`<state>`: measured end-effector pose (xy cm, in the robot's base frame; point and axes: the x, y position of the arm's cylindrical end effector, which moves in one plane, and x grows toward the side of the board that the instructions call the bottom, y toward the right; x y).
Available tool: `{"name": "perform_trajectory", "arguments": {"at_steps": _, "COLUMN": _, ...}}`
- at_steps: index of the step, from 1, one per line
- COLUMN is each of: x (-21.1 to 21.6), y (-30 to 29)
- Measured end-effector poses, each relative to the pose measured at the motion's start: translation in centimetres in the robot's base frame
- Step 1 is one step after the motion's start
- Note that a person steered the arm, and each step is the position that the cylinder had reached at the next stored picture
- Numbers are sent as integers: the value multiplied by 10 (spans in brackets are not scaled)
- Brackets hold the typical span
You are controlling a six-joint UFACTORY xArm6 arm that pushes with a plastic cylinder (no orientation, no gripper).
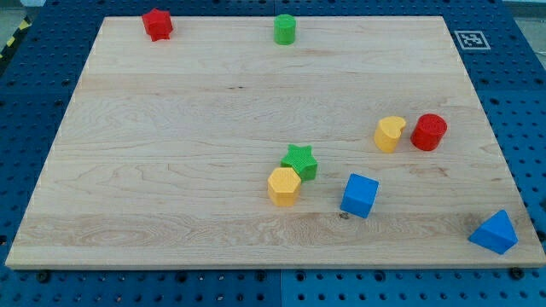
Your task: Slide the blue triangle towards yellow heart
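Note:
The blue triangle lies at the board's bottom right corner, near the edge. The yellow heart stands up and to the left of it, right of the board's middle, touching or nearly touching a red cylinder on its right. My tip does not show in the camera view, and no part of the rod is visible.
A blue cube sits between the triangle and the board's middle. A green star touches a yellow hexagon. A red star and a green cylinder stand along the top edge. The wooden board lies on a blue pegboard.

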<state>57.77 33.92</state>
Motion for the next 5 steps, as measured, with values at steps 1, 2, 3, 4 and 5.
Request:
{"name": "perform_trajectory", "arguments": {"at_steps": 1, "x": 34, "y": -10}}
{"name": "perform_trajectory", "arguments": {"at_steps": 2, "x": 38, "y": -31}}
{"name": "perform_trajectory", "arguments": {"at_steps": 3, "x": 38, "y": -39}}
{"name": "perform_trajectory", "arguments": {"at_steps": 4, "x": 38, "y": -74}}
{"name": "perform_trajectory", "arguments": {"at_steps": 5, "x": 38, "y": -88}}
